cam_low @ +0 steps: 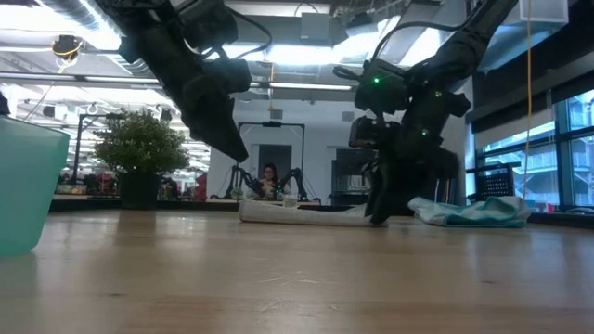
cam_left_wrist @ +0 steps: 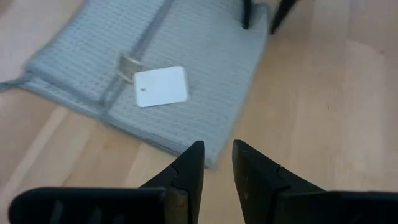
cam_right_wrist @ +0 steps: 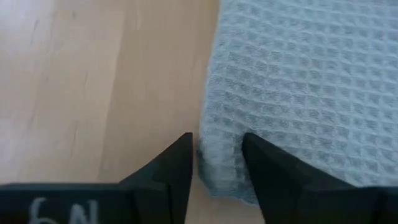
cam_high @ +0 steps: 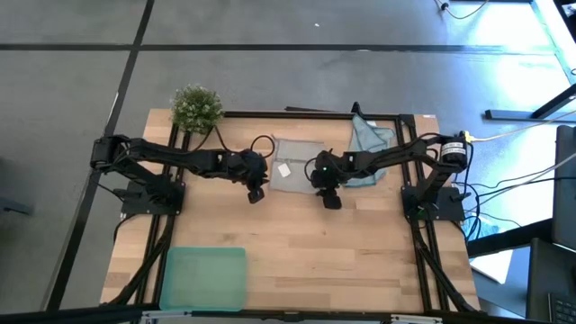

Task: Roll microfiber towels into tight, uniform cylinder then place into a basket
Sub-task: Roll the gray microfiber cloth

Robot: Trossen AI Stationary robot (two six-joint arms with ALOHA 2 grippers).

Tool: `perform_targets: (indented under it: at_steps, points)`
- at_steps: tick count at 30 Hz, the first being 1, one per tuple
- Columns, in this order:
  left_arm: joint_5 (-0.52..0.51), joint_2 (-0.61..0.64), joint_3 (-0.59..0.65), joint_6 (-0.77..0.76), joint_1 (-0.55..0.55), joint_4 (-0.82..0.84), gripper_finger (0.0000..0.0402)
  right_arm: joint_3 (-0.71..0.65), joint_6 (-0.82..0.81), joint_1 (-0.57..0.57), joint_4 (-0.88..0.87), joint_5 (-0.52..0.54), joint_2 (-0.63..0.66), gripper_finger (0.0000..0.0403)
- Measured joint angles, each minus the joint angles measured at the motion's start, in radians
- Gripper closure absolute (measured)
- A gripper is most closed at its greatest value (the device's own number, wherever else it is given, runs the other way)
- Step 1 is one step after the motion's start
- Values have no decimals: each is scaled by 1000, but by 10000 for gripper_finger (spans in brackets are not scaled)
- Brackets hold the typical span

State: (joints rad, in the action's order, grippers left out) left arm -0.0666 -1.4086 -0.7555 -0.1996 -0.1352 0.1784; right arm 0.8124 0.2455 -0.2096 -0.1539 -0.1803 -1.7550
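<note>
The pale grey towel [cam_high: 292, 165] lies flat on the table at the far middle, with its white tag [cam_left_wrist: 161, 86] on top. My left gripper [cam_left_wrist: 217, 163] hangs above the table just off the towel's near left corner, with a narrow gap between its fingers; it holds nothing. My right gripper [cam_right_wrist: 217, 146] is down at the table [cam_low: 379, 215] at the towel's near right corner, open, with the cloth's edge between its fingers. The light blue towel [cam_high: 369, 139] lies crumpled at the far right. The mint-green basket [cam_high: 204, 277] stands at the near left. My right gripper comes from above, pointing down, at the grey towel's near right corner [cam_right_wrist: 214, 163]. One finger stands over the cloth and one over the bare wood, with the slightly puckered edge between them. I cannot tell whether the fingers touch the cloth.
A small potted plant [cam_high: 196, 106] stands at the far left corner. A black frame runs around the table's edges [cam_high: 270, 115]. Bare wood [cam_high: 342, 261] stretches from the grey towel to the near edge, right of the basket. A person sits in the room behind [cam_low: 269, 181].
</note>
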Motion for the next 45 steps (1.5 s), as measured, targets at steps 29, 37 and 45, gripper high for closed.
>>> perform_targets:
  at_steps: [29, 37, 45]
  points:
    - [24, -106, 1, 282, 51, -17, 321, 71, -144, -82, -20, -354, -6, 393]
    - [24, -106, 1, 282, 51, -17, 321, 140, -251, -199, -84, -531, -5, 393]
    - [24, -106, 1, 289, 51, -15, 321, 154, -403, -302, -81, -546, -3, 393]
